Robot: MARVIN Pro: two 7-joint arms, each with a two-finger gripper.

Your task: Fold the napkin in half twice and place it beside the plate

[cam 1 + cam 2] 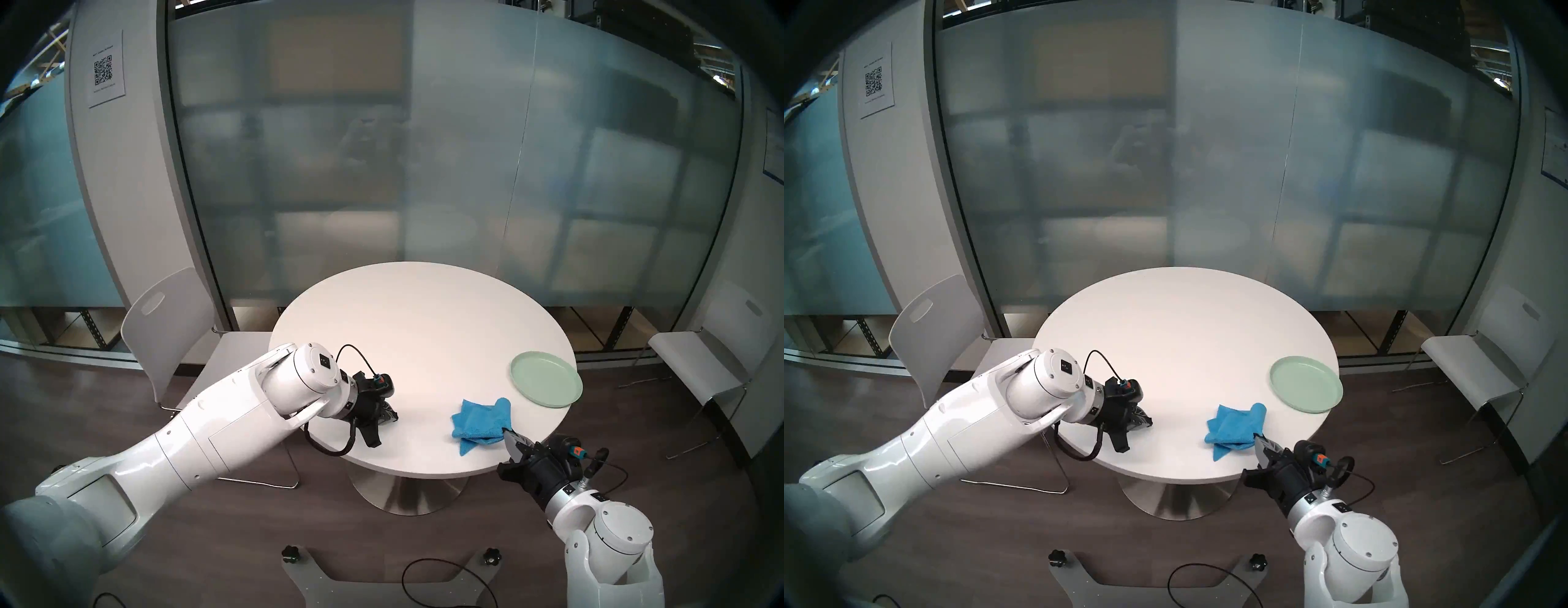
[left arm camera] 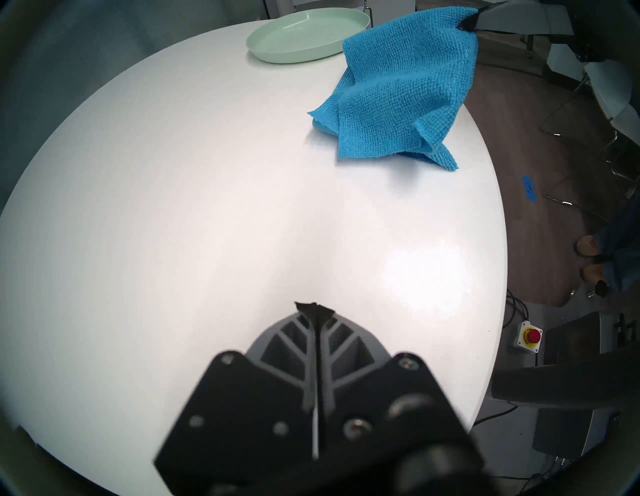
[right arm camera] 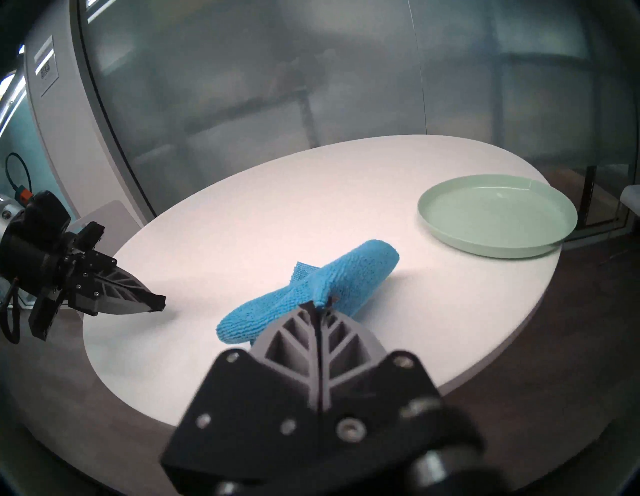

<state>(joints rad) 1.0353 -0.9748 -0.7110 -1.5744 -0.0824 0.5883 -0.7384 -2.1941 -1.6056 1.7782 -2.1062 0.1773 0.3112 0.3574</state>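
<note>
The plate (image 1: 546, 378) sits near the right edge of the round white table (image 1: 415, 314), pale mint-green with a low raised rim; nothing lies in it, and its far rim slightly overhangs the table's edge in the right wrist view; it is the only container in sight.

The napkin (image 1: 481, 423) is a bright blue terry cloth, bunched and partly folded over itself, lying on the table just beside the plate on the near side without touching it; one corner is lifted off the surface, pinched in the right claw (image 1: 508, 434), whose two fingers are pressed together on the fabric; the rest of the cloth drapes down to the table, with a loose flap trailing toward the table's near edge.

The left claw (image 1: 393, 418) hangs over the table's left part, well apart from the napkin, pointing down and toward it; its fingers are closed against each other with nothing between them, as the left wrist view shows plainly.

How many layers the napkin has cannot be told, since the folds hide one another; in the head views the left claw's fingertips are mostly covered by its own black housing; at the right edge of the left wrist view a pair of shoes (image 2: 588, 258) and a red stop button (image 2: 530, 336) stand on the floor, the person above them cut off.
</note>
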